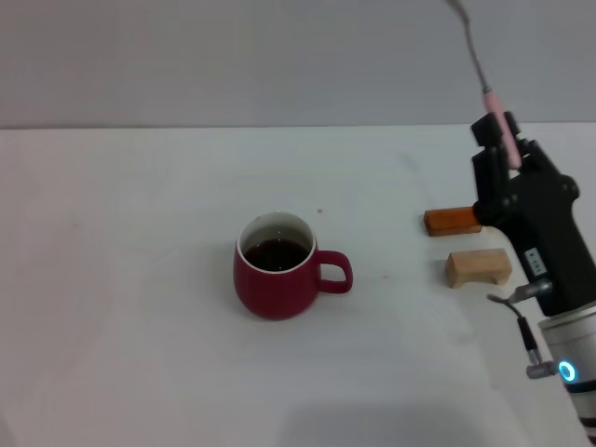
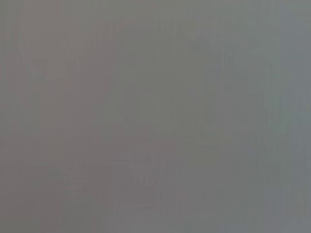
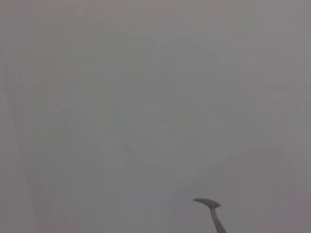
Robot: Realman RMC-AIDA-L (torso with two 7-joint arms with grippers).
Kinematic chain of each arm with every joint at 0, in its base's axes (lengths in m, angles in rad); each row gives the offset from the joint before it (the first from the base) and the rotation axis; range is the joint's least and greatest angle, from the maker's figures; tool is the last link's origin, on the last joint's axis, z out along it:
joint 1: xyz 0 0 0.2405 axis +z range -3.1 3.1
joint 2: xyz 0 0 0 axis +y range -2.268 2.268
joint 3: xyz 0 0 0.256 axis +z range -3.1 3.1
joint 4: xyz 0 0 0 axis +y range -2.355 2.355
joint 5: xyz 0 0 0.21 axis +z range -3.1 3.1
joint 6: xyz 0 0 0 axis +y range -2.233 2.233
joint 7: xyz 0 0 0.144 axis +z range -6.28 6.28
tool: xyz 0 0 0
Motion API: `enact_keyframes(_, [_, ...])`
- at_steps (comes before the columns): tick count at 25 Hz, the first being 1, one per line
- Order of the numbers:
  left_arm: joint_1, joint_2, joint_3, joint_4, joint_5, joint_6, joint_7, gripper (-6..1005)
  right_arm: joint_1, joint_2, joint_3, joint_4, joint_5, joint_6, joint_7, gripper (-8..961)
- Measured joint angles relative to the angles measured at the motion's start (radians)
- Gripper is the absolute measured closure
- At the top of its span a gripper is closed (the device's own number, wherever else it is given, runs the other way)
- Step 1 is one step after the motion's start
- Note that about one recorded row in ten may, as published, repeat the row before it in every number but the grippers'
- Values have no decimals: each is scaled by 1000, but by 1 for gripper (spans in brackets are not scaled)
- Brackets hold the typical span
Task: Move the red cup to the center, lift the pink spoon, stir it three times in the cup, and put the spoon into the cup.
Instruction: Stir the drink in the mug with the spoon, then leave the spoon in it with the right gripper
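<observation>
The red cup [image 1: 277,268] stands near the middle of the white table [image 1: 121,279], handle to the right, with dark liquid inside. My right gripper [image 1: 504,142] is raised at the right side, well right of the cup and above the two blocks. It is shut on the pink spoon [image 1: 497,119], held by its pink handle with the grey neck and bowl pointing up and away. The spoon's bowl also shows in the right wrist view [image 3: 208,203] against a plain grey background. My left gripper is out of view; the left wrist view shows only blank grey.
An orange-brown block [image 1: 453,221] and a light wooden block [image 1: 478,266] lie on the table right of the cup, just beside my right arm. A grey wall stands behind the table's far edge.
</observation>
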Motion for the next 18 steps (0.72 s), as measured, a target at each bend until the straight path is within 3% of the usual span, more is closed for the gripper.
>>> enact_keyframes(11, [-7, 2, 0, 0, 0, -15, 8, 197, 12, -15, 39, -31, -22, 80, -75, 799])
enact_keyframes(18, [-6, 2, 0, 0, 0, -18, 8, 197, 53, -64, 72, -28, -33, 115, -76, 799])
